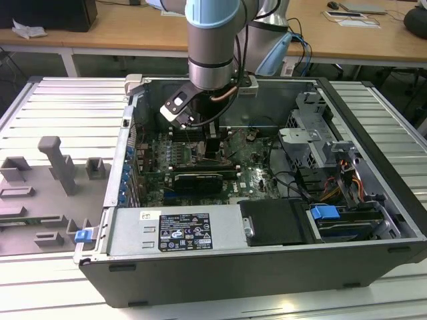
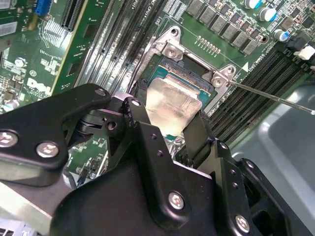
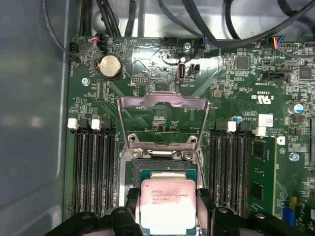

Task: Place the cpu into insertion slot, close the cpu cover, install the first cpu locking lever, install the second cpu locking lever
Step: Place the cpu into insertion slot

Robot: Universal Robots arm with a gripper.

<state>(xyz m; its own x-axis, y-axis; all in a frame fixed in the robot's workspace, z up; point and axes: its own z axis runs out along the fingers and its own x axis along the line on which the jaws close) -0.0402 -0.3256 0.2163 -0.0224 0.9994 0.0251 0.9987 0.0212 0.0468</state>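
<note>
The cpu [image 3: 167, 206], a flat square chip with a silvery top [image 2: 172, 103], sits between the two black fingers of my gripper [image 3: 168, 199], which is shut on it from two opposite sides. It hangs directly over the insertion slot [image 3: 167, 164], very close to it or in it; I cannot tell whether it touches. The slot's metal rim [image 2: 170, 46] shows beyond the chip. The cpu cover [image 3: 162, 101], a silvery frame with a big window, stands swung open behind the slot. A thin metal lever rod [image 2: 275, 98] sticks out beside the slot. In the exterior view my gripper [image 1: 212, 150] reaches down into the open computer case.
Long black memory slots [image 3: 93, 167] [image 3: 231, 167] flank the socket closely on both sides. Black cables [image 3: 197, 19] run along the board's far edge. A drive cage [image 1: 313, 127] and a power supply [image 1: 173, 230] wall in the case. Grey fixtures [image 1: 53, 167] stand on the exterior view's left.
</note>
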